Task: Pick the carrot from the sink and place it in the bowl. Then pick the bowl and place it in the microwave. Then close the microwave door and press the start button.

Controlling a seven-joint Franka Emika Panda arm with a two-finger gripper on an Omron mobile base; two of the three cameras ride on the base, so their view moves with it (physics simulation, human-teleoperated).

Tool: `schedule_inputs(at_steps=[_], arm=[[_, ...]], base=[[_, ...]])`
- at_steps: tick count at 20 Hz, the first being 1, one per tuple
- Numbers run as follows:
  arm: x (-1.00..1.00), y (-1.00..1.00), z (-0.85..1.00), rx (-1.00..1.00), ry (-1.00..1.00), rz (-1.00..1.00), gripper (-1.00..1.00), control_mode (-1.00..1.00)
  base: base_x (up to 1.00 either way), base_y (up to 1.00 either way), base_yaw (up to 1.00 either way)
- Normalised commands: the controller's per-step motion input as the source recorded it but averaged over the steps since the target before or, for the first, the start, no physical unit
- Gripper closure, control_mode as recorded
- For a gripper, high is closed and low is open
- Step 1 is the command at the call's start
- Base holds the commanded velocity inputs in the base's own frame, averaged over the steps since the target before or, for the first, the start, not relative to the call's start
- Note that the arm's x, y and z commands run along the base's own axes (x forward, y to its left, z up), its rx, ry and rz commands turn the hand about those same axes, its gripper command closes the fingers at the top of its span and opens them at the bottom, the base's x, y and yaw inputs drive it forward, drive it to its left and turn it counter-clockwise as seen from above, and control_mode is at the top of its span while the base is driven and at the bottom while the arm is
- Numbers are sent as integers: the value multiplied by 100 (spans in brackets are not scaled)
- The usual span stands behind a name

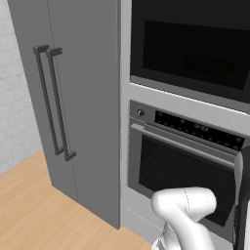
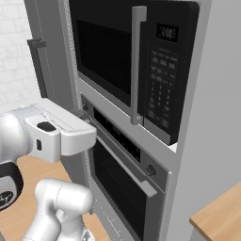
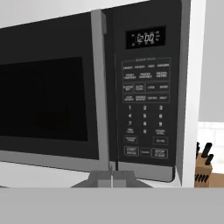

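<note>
At one o'clock above the closed gripper (image 3: 112, 178) sits the start button (image 3: 131, 151) on the microwave (image 3: 148, 92). Its door (image 3: 48, 100) looks shut; pressing means travelling straight forward.

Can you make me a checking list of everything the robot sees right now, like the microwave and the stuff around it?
Surface: pale wooden floor; a wooden countertop corner at right.
Job's things: built-in black and grey microwave, its black windowed microwave door shut, vertical grey handle, dark button panel, clock lit.
Clutter: wooden knife block beside the microwave.
Gripper: gripper shut, empty, fingertips just below the panel's bottom buttons.
Cables: nothing seen.
Surroundings: larger oven with control strip under the microwave; tall grey cabinet with two bar handles; white tiled wall.
</note>
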Motion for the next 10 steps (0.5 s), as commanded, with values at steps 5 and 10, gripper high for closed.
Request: schedule_inputs(at_steps=[5, 10], arm=[[20, -27, -18, 0, 0, -2, 100, -100], [27, -8, -24, 0, 0, -4, 100, -100]], base=[[0, 0, 0], [0, 0, 0]])
